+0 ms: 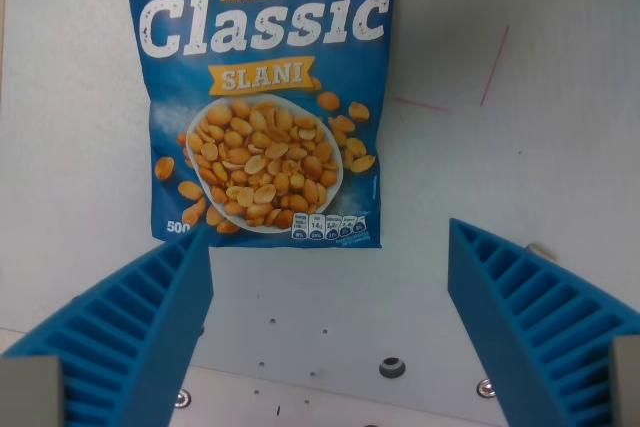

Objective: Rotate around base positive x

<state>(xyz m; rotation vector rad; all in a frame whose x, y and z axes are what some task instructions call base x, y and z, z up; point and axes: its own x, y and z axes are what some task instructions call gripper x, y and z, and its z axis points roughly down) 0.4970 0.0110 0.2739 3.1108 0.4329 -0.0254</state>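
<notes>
Two fingers: blue ribbed pads [130,332] of the gripper [330,322] stand wide apart, nothing between them
Bag: a blue peanut bag [262,97] marked "KIKIRIKI Classic SLANI" lies flat beyond the fingertips, its lower edge just past the finger on the wrist view's left, apart from both fingers
Surface: a pale table [560,147] with thin red lines [487,67] beyond the finger on the wrist view's right; bolts [392,367] sit between the fingers, nearer the camera
Step in hand: by my judgement a pure wrist rotation about the base x axis, with no grasp involved; the camera looks down at a slant
Next move: it calls for turning the hand in the positive sense about that axis while holding position, with the fingers left spread and kept off the bag and table
</notes>
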